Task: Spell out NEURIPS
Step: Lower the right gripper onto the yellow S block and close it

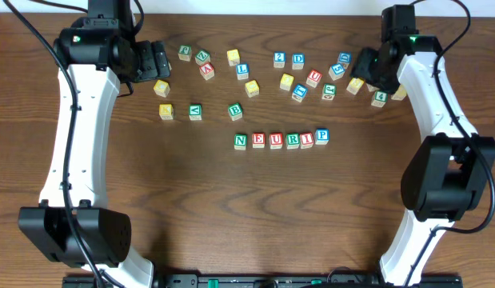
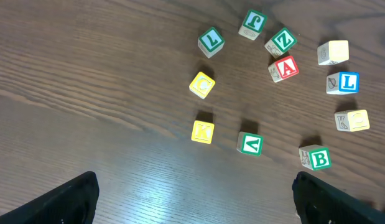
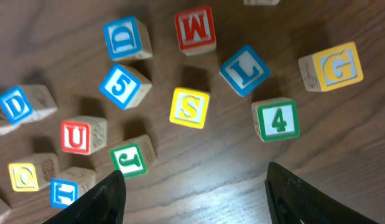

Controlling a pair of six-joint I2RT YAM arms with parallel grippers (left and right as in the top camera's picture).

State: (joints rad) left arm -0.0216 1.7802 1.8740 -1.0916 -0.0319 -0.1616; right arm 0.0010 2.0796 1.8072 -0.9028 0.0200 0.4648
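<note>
Row of 6 cubes [image 1: 276,141] reading N, E, U, R, I, P is recorded. Yellow S cube [image 3: 190,107] is found loose beyond the row's P end. Right gripper [image 3: 195,196], beyond that end, and left gripper [image 2: 195,199], beyond the N end, are seen spread wide, nothing held.

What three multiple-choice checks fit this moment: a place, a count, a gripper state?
1. How many cubes form the lettered row? A) four B) eight C) six
2. Where is the yellow S cube? A) at the row's end B) loose, between the blue 5 cube and green 4 cube C) in a gripper
3. The right gripper is: A) open, empty B) shut on a cube C) out of view
Answers: 1 C, N-E-U-R-I-P reads overhead; 2 B, the right wrist view shows it; 3 A, fingers spread, gripping nothing.
</note>
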